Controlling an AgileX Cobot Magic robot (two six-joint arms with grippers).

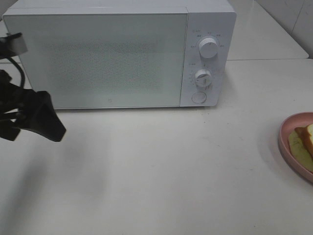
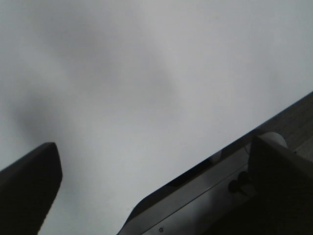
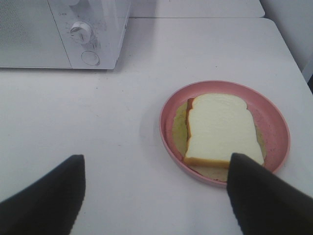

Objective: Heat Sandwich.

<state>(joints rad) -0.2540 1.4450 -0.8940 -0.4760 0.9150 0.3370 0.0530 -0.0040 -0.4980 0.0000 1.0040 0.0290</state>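
White sandwich (image 3: 221, 129) lying flat on pink plate (image 3: 275, 115) at right edge of table (image 1: 161, 171) | closed microwave (image 1: 117, 54) at back edge | left gripper (image 2: 146, 196) released, empty, near front left of microwave | right gripper (image 3: 156, 196) spread wide, empty, apart from sandwich

Soft even light, faint shadows, left wrist view blurred

Microwave (image 1: 122, 54) at table (image 1: 161, 171) rear (door shut); sandwich (image 3: 220, 128) on plate (image 3: 168, 105), front right.
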